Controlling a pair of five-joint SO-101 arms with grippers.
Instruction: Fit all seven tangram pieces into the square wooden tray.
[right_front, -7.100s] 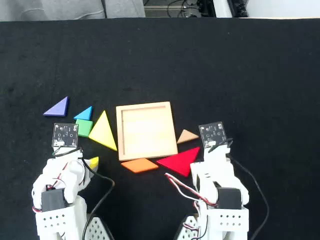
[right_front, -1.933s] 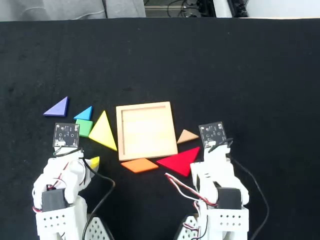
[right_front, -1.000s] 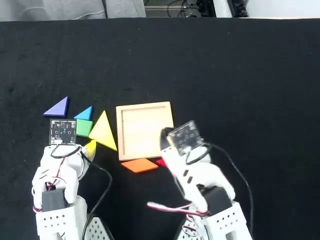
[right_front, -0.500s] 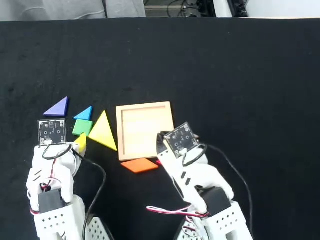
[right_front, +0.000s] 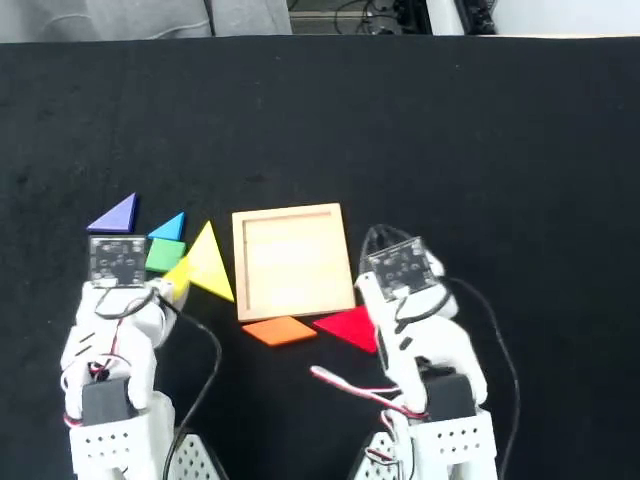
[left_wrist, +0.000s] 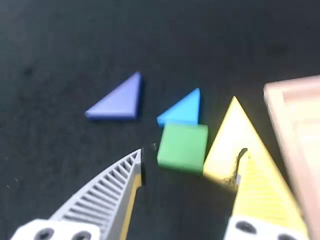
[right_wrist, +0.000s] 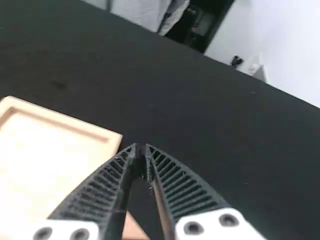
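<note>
Tray (right_wrist: 60, 120), wooden, just beside closed right gripper (right_wrist: 140, 150)

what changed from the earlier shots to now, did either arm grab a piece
The left gripper moved forward from rest; its open fingers now sit at the green square, beside the yellow triangle. The right gripper swung over toward the wooden tray, then back beside its right edge, fingers shut. No piece was visibly taken hold of. The tray, orange parallelogram and red triangle stayed put.
</note>
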